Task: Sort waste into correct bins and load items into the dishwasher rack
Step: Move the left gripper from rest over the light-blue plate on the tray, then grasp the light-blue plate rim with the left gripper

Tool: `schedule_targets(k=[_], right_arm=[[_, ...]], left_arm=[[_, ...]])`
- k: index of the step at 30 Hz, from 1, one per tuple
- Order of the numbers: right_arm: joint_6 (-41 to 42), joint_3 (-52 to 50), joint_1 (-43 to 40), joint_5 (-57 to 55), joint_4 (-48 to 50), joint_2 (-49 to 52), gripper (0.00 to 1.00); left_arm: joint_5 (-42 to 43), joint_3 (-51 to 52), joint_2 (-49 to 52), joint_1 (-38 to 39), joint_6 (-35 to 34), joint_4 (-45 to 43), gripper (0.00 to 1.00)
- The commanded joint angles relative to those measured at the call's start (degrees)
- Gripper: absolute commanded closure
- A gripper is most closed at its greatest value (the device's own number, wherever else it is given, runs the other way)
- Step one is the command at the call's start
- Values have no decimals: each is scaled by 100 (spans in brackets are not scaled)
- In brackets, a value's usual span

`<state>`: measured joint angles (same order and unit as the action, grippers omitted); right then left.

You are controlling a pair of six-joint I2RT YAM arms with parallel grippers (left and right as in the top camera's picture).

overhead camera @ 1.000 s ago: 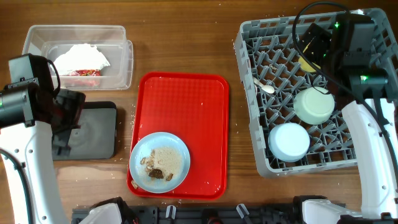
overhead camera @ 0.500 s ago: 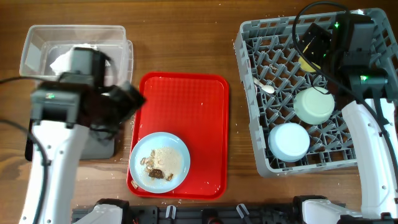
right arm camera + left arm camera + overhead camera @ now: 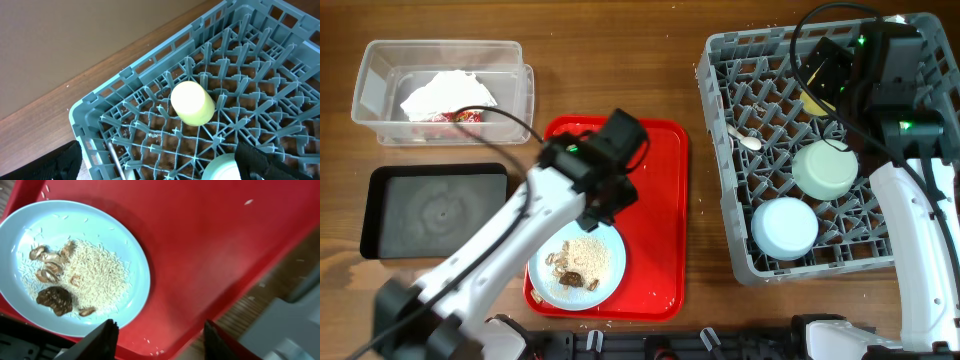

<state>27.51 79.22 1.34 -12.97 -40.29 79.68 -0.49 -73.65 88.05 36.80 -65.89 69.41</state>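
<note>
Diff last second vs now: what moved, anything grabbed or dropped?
The left arm swung right from over the black tray to the red tray. The left tool now hangs open and empty beside the pale blue plate. Nothing was grabbed or released. Unchanged: plate with rice, clear tub with napkin, rack, mint-green bowl, pale blue bowl, cup, spoon, right arm.

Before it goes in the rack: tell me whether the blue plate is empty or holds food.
Not empty: the pale blue plate on the red tray carries rice and brown bits.
</note>
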Motion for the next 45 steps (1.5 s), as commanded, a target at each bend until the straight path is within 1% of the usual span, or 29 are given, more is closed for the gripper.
schedule_targets(k=[1, 6, 11, 19, 31, 33, 37, 41, 45], right_arm=[[-48, 26, -9, -116, -4, 59, 0], [-48, 26, -9, -116, -4, 59, 0], [-46, 26, -9, -116, -4, 59, 0], [-46, 26, -9, -116, -4, 59, 0], [-48, 26, -9, -116, -4, 59, 0], [-46, 26, -9, -116, -4, 59, 0], [-46, 26, -9, -116, -4, 59, 0], [-48, 26, -9, -116, -4, 59, 0], [-46, 26, -9, -116, -4, 59, 0]], left_arm=[[-282, 63, 660, 96, -525, 42, 49], [-282, 63, 1327, 96, -1139, 146, 51], [-286, 63, 1810, 96, -1421, -31, 52], [-284, 68, 2201, 92, -1432, -262, 53], [-302, 173, 2245, 39, -1432, -323, 52], [-282, 186, 2245, -35, -1432, -328, 53], [-282, 240, 2245, -70, -1432, -415, 60], [-286, 254, 2245, -70, -1432, -450, 60], [-251, 332, 2247, -76, -1432, -564, 56]])
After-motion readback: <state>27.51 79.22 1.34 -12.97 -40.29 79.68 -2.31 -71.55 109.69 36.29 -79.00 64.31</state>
